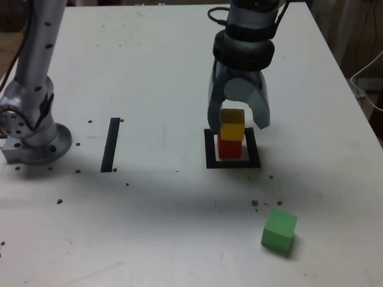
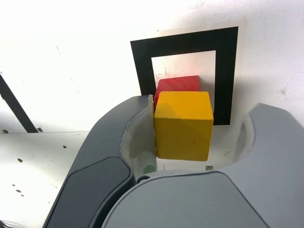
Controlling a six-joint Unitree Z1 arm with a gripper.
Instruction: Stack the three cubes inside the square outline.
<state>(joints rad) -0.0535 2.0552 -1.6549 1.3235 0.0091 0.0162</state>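
At the exterior view's left, a silver metal joint with a round foot point(image 1: 36, 134) stands on the white, brown-specked bench point(image 1: 149, 233), with a grey tube rising from it out of the picture. To the right of it, well apart, a straight strip of black tape point(image 1: 111, 144) lies flat.

Near the middle of the exterior view is the square outline of black tape point(image 1: 210, 150), with a white interior. Inside it sits the small red cube point(image 1: 229, 148), its visible front face clear of the tape's near edge. The small yellow cube point(image 1: 232, 125) is on top of the red one, and in the wrist view it covers much of it.

The grey gripper point(image 1: 238, 127) reaches down from above, its jaws parted around the yellow cube. It is released: the wrist view shows a gap between the cube and one jaw, while whether the other touches it I cannot tell.

Farthest right of the cubes, the pale green cube point(image 1: 279, 230) rests on the bench, outside the outline and well apart from the other two.
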